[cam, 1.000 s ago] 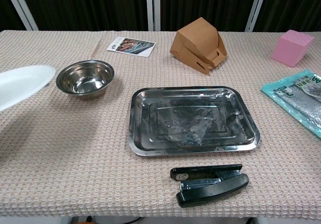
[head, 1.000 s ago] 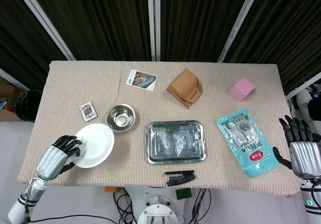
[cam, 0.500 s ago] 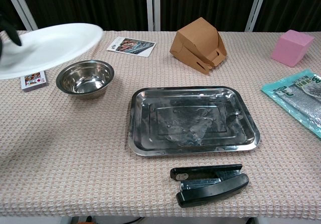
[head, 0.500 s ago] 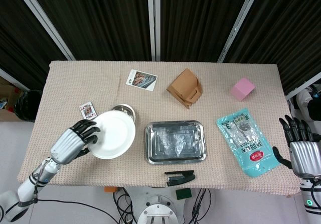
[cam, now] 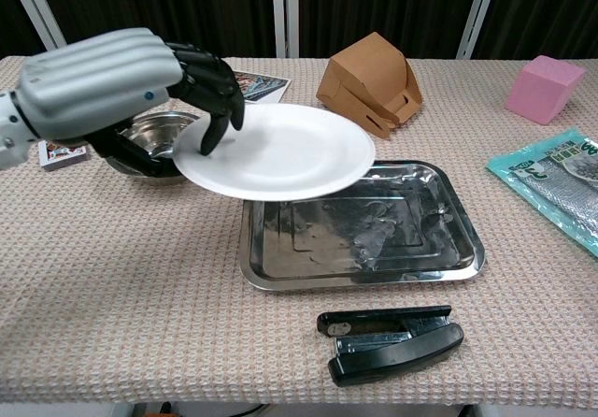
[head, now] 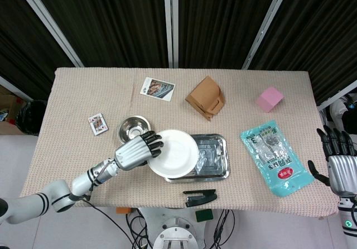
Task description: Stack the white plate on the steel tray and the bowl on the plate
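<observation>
Since the earlier frames left hand [cam: 121, 90] has carried white plate [cam: 276, 150] rightward off the table's left side, and it now hangs tilted over the left part of steel tray [cam: 374, 249], not set down, fingers over the rim and thumb under, likely so it can be lowered flat. Bowl [head: 133, 129] sits just left of the tray, behind that hand, waiting its turn. Far right, right hand [head: 340, 168] idles off the table edge, fingers spread, holding nothing.
</observation>
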`<action>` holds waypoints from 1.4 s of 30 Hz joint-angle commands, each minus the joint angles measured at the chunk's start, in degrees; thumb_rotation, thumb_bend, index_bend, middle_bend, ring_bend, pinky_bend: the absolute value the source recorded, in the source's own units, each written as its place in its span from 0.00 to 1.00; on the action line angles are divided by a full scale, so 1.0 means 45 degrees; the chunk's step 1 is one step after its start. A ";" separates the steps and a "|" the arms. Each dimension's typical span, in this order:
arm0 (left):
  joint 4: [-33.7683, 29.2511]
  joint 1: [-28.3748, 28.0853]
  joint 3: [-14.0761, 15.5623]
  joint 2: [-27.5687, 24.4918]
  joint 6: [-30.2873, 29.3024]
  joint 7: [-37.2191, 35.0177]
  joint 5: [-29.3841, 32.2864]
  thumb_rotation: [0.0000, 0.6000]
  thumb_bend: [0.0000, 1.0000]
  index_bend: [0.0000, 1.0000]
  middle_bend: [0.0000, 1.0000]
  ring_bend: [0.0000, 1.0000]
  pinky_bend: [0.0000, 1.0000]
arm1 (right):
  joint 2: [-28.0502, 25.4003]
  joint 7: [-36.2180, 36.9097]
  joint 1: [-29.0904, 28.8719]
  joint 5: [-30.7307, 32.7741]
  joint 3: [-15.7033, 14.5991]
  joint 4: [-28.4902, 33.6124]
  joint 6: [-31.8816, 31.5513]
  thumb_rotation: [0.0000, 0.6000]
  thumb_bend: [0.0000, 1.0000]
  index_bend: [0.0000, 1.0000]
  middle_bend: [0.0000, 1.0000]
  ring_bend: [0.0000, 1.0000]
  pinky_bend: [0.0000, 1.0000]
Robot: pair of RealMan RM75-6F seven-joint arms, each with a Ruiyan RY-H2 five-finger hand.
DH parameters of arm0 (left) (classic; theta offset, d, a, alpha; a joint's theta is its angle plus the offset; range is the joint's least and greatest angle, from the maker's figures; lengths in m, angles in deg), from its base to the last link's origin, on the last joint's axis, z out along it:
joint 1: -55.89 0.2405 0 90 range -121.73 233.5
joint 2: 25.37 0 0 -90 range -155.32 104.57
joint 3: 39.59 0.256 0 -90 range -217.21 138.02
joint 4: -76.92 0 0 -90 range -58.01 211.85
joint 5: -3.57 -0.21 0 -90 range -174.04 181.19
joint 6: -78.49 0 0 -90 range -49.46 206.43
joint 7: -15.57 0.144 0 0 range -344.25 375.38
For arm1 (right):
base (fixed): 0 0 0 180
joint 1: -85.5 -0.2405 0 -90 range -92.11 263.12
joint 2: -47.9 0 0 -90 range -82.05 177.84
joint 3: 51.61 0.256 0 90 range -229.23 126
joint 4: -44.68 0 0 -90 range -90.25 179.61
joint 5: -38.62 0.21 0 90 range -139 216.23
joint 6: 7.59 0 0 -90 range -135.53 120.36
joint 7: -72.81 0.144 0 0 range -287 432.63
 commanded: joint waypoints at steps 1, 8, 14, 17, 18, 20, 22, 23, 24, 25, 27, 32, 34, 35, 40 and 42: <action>0.0264 -0.0338 0.0151 0.0503 0.0378 0.0243 -0.0042 1.00 0.39 0.70 0.39 0.27 0.30 | 0.0055 0.0234 0.0008 -0.0016 0.0107 -0.0183 -0.0150 1.00 0.32 0.00 0.00 0.00 0.00; 0.1162 -0.1117 -0.0071 0.1502 0.1294 0.0328 0.0489 1.00 0.39 0.70 0.39 0.27 0.30 | 0.0035 0.0632 0.0049 -0.0043 0.0120 -0.0454 -0.0243 1.00 0.32 0.00 0.00 0.00 0.00; 0.2501 -0.1674 -0.0218 0.2563 0.2186 -0.0071 0.1244 1.00 0.40 0.70 0.39 0.27 0.30 | -0.0032 0.0816 0.0132 0.0120 0.0109 -0.0634 -0.0221 1.00 0.32 0.00 0.00 0.00 0.00; 0.3034 -0.1827 -0.0189 0.3110 0.2116 -0.0289 0.1358 1.00 0.39 0.70 0.39 0.27 0.30 | -0.0056 0.0877 0.0140 0.0174 0.0135 -0.0687 -0.0213 1.00 0.32 0.00 0.00 0.00 0.00; 0.3200 -0.1863 -0.0180 0.3268 0.2057 -0.0316 0.1372 1.00 0.40 0.70 0.39 0.27 0.30 | -0.0056 0.0887 0.0137 0.0187 0.0136 -0.0699 -0.0198 1.00 0.32 0.00 0.00 0.00 0.00; 0.3562 -0.1948 -0.0148 0.3604 0.1974 -0.0357 0.1416 1.00 0.40 0.70 0.40 0.27 0.30 | -0.0048 0.0905 0.0127 0.0197 0.0131 -0.0721 -0.0162 1.00 0.32 0.00 0.00 0.00 0.00; 0.3854 -0.2022 -0.0097 0.3868 0.1901 -0.0424 0.1452 1.00 0.40 0.70 0.40 0.27 0.30 | -0.0032 0.0913 0.0122 0.0190 0.0125 -0.0742 -0.0148 1.00 0.32 0.00 0.00 0.00 0.00; 0.3962 -0.2048 -0.0075 0.3959 0.1867 -0.0454 0.1468 1.00 0.40 0.70 0.40 0.27 0.30 | -0.0029 0.0917 0.0123 0.0189 0.0125 -0.0749 -0.0149 1.00 0.32 0.00 0.00 0.00 0.00; 0.4062 -0.2071 -0.0047 0.4035 0.1841 -0.0486 0.1486 1.00 0.40 0.70 0.40 0.27 0.30 | -0.0026 0.0924 0.0125 0.0191 0.0127 -0.0754 -0.0153 1.00 0.32 0.00 0.00 0.00 0.00; 0.4172 -0.2098 -0.0013 0.4119 0.1792 -0.0522 0.1503 1.00 0.40 0.70 0.40 0.27 0.30 | -0.0023 0.0934 0.0127 0.0202 0.0133 -0.0765 -0.0155 1.00 0.32 0.00 0.00 0.00 0.00; 0.4301 -0.2119 0.0032 0.4210 0.1717 -0.0500 0.1535 1.00 0.39 0.70 0.40 0.27 0.30 | -0.0022 0.0952 0.0131 0.0217 0.0140 -0.0783 -0.0157 1.00 0.32 0.00 0.00 0.00 0.00; 0.4601 -0.2122 0.0136 0.4395 0.1493 -0.0076 0.1604 1.00 0.39 0.63 0.40 0.27 0.30 | -0.0008 0.0958 0.0124 0.0245 0.0124 -0.0811 -0.0093 1.00 0.32 0.00 0.00 0.00 0.00; 0.4700 -0.2140 0.0165 0.4441 0.1465 0.0025 0.1642 1.00 0.39 0.57 0.40 0.27 0.30 | -0.0011 0.0936 0.0116 0.0246 0.0117 -0.0800 -0.0065 1.00 0.32 0.00 0.00 0.00 0.00; 0.4743 -0.2153 0.0199 0.4457 0.1431 0.0049 0.1647 1.00 0.39 0.53 0.40 0.27 0.30 | -0.0010 0.0927 0.0114 0.0244 0.0115 -0.0796 -0.0061 1.00 0.32 0.00 0.00 0.00 0.00; 0.4864 -0.2232 0.0399 0.4512 0.1086 0.0108 0.1494 1.00 0.36 0.45 0.40 0.27 0.30 | -0.0001 0.0906 0.0095 0.0244 0.0127 -0.0794 -0.0043 1.00 0.32 0.00 0.00 0.00 0.00; 0.4912 -0.2261 0.0469 0.4541 0.0987 0.0143 0.1440 1.00 0.31 0.44 0.40 0.27 0.29 | 0.0003 0.0896 0.0094 0.0226 0.0124 -0.0786 -0.0051 1.00 0.32 0.00 0.00 0.00 0.00</action>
